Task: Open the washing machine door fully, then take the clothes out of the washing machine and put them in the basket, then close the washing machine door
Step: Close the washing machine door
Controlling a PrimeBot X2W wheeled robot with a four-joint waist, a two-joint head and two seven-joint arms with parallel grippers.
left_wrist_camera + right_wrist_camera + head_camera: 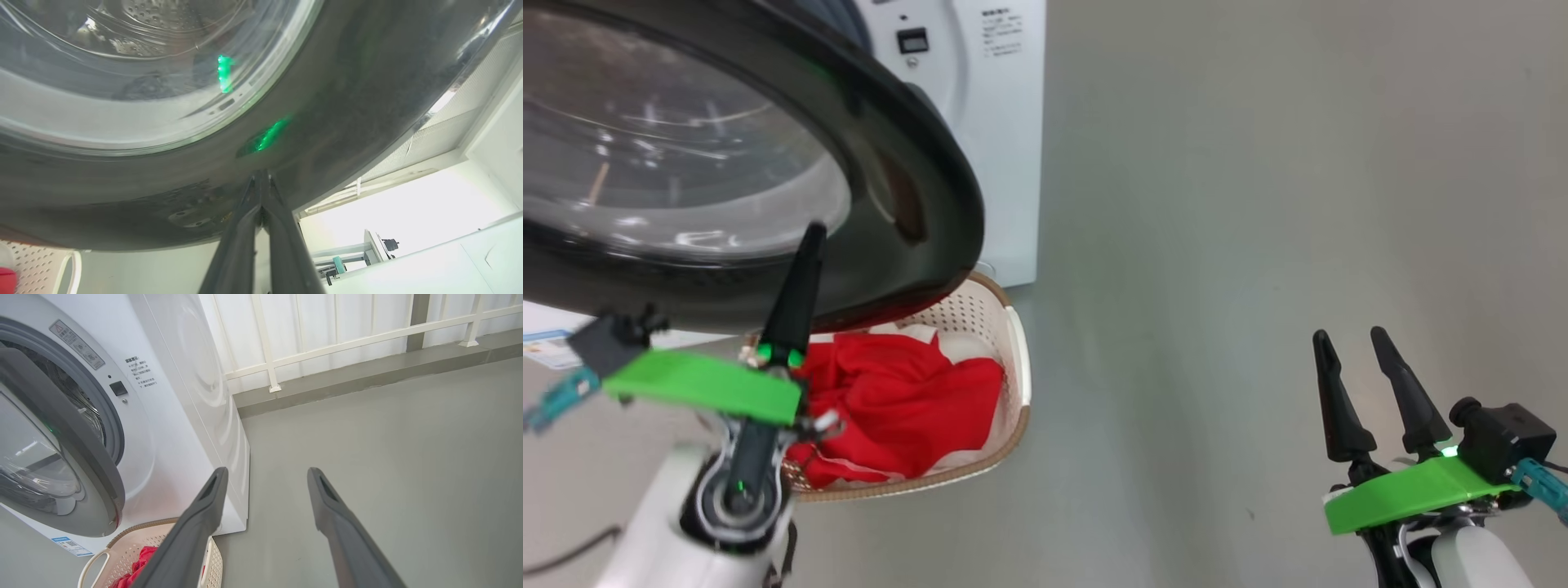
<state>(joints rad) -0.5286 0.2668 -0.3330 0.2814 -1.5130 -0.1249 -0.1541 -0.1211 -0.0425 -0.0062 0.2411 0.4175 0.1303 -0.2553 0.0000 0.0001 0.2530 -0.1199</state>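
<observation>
- The left gripper point(810, 238) angles up and forward from its pale forearm, both fingers pressed flat together with nothing between them.
- Its tip meets the lower black rim of the door point(915, 163) (contact is clearest in the left wrist view).
- The right gripper point(1349, 336) hovers low at the right above the bare floor point(1258, 204), fingers spread wide, holding nothing, well apart from the washing machine point(988, 122).
- The door stands partly swung out from the washing machine and overhangs the basket point(1017, 359).
- The basket sits on the floor just beside the machine's front.
- The clothes point(907, 400), red with white, lie heaped inside the basket.
</observation>
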